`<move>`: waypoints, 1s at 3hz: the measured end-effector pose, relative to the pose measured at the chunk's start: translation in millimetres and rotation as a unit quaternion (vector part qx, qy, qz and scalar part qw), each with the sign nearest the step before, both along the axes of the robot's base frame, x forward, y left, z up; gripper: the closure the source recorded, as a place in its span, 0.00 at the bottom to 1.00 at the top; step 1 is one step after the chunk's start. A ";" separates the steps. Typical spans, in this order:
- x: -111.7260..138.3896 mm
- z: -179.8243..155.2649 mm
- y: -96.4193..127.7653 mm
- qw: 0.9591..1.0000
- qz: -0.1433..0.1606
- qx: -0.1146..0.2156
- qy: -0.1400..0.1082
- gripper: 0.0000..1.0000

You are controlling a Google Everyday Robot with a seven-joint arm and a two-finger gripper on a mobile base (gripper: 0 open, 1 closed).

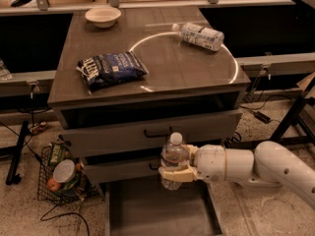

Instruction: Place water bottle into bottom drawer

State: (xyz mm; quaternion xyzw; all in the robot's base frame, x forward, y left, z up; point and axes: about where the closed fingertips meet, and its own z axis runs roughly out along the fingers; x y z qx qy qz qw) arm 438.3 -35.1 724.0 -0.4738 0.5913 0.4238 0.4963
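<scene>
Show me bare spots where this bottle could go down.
The bottom drawer is bare inside; the claw holds the water bottle over its back edge. On the cabinet top, the stretch between chip bag and lying bottle, down to the front edge, is free. It is crowded around bowl and bag.

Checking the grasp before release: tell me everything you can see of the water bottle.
The water bottle is clear plastic with a white cap, held upright. The gripper, reaching in from the right, is shut across its lower body. The bottle hangs in front of the middle drawer, above the back end of the open bottom drawer, touching nothing else that shows.
</scene>
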 end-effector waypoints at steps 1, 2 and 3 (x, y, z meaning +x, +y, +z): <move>11.4 -59.1 3.9 1.000 -0.022 0.017 -0.007 1.00; 25.3 -119.4 5.9 0.999 -0.039 0.013 -0.017 1.00; 35.3 -194.2 10.3 0.999 -0.051 0.002 -0.001 1.00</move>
